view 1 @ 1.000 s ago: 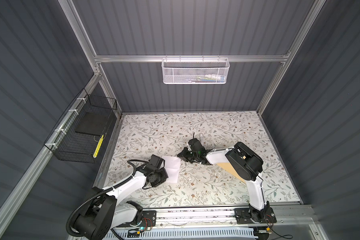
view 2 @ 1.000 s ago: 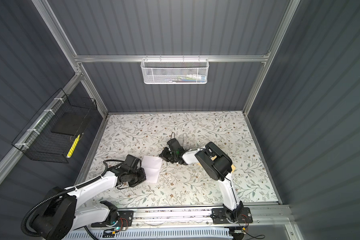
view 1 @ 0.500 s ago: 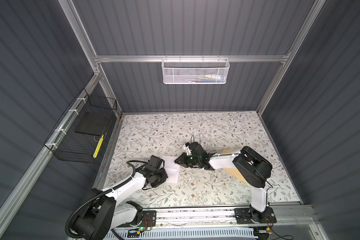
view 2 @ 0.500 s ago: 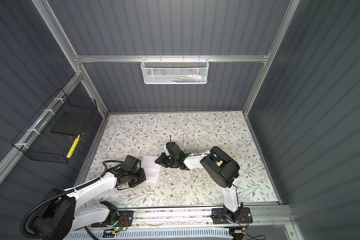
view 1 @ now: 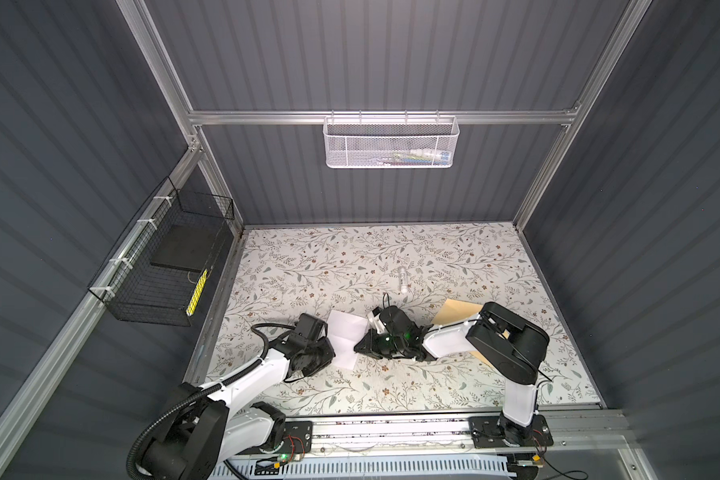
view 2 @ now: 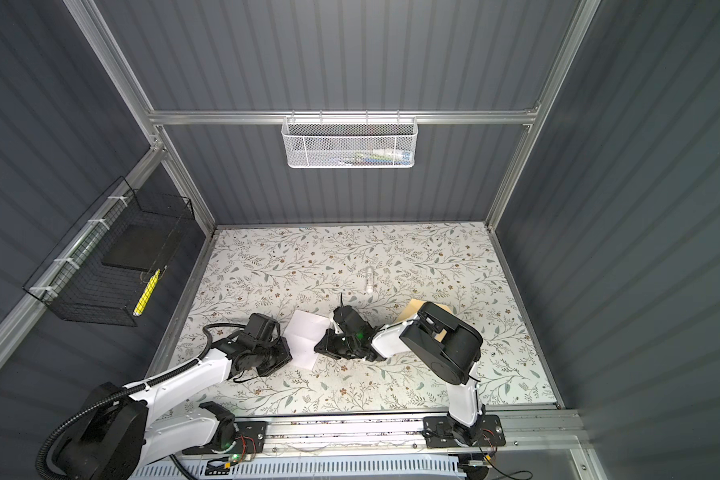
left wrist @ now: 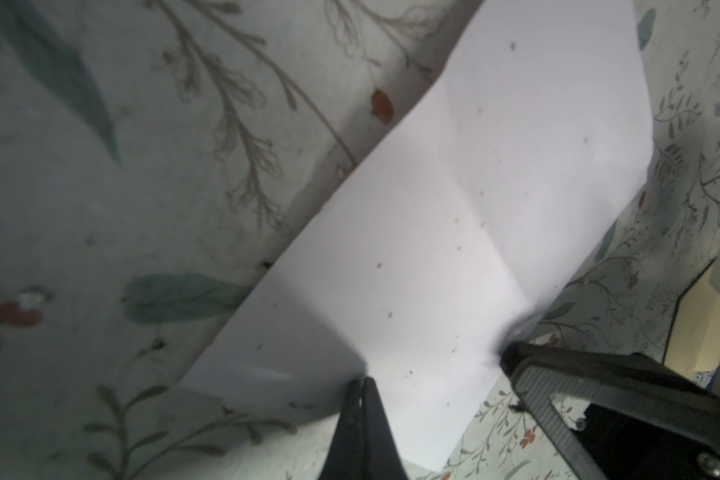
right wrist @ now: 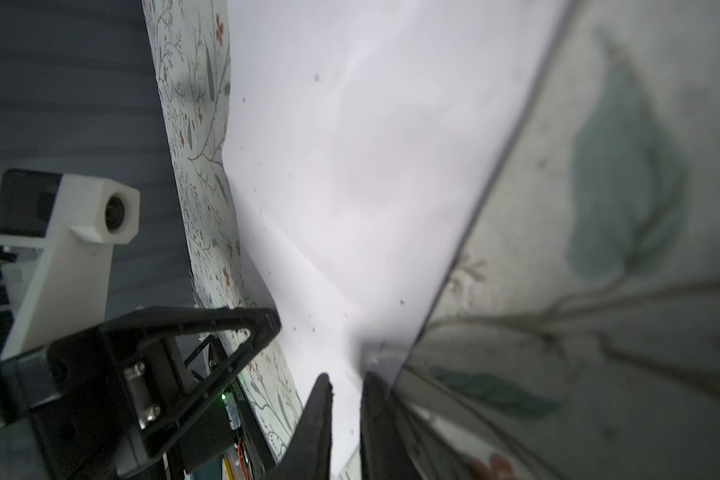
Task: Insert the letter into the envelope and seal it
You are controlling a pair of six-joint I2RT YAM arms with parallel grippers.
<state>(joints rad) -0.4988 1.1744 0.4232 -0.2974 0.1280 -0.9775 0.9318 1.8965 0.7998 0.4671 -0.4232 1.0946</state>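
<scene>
The letter (view 1: 346,338), a creased white sheet, lies left of centre on the floral table in both top views. My left gripper (view 1: 332,352) is at its left edge. In the left wrist view that gripper (left wrist: 360,380) is shut on the letter (left wrist: 454,232), pinching its near edge. My right gripper (view 1: 357,350) reaches across to the letter's right front corner. In the right wrist view that gripper (right wrist: 346,380) stands a narrow gap open, with the letter (right wrist: 371,166) showing between its fingers. The tan envelope (view 1: 454,311) lies at the right, partly hidden under the right arm.
A small white tube (view 1: 402,280) lies on the table behind the grippers. A white mesh basket (view 1: 391,143) hangs on the back wall. A black wire basket (view 1: 171,266) hangs on the left wall. The two grippers are close together over the letter.
My right gripper has moved toward the table's front, from beside the letter to its right front corner. The left gripper has stayed shut on the letter.
</scene>
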